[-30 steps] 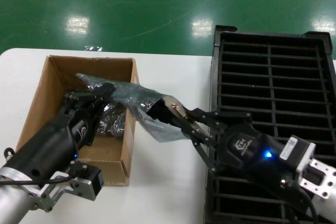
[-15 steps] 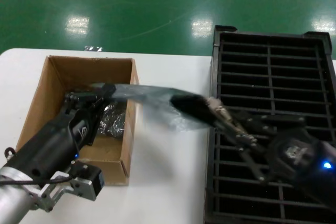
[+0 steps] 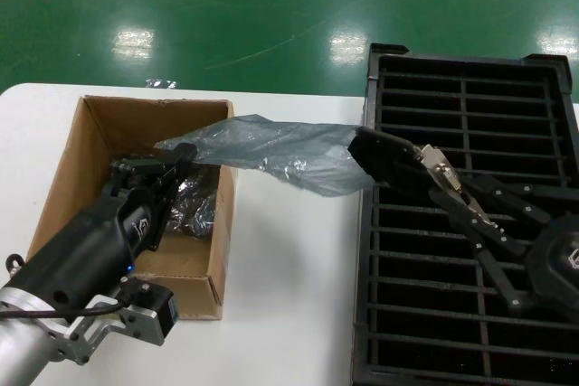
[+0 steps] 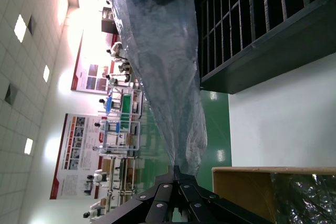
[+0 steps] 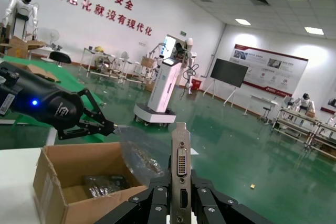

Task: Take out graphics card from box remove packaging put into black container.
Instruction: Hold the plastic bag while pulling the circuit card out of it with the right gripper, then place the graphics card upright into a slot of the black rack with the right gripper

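Between the two grippers a single grey packaging bag (image 3: 271,153) is stretched out in the air, where a second ago it was still bunched over the box wall. One corner of it is pinched by the pressed-together fingers of the left gripper (image 3: 170,158), which has kept its place just above the open cardboard box (image 3: 222,259). The right gripper (image 3: 432,169) has been carried away from the box and is now over the near rows of the black container (image 3: 470,106); a second ago it hung above the white table (image 3: 289,314) between box and container. Its fingers are closed on the silver bracket of the graphics card (image 3: 384,158), seen in the right wrist view with a white port upright between them. The card's dark board projects from the gripper toward the bag's open mouth; whether its tip is still inside cannot be told. One box, one container and one card are counted. At least one further crinkly bag (image 3: 192,210) is seen lying inside the box below the left gripper.
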Tool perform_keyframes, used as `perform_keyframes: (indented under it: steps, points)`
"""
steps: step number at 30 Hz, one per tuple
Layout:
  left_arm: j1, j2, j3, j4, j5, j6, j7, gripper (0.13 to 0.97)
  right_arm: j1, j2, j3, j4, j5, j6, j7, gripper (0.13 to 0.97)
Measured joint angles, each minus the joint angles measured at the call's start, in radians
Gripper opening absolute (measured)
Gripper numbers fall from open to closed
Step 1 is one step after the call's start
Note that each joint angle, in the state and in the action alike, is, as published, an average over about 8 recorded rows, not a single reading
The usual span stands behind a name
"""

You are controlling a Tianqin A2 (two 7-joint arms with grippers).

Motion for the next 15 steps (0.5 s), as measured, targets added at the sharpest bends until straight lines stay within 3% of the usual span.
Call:
perform_keyframes:
  steps: [15]
  points:
    - [0.000,0.000,0.000,0.000,0.000,0.000,0.000,0.138,-0.164,0.071,0.208,0.001,-0.046,0.044,0.068,0.193]
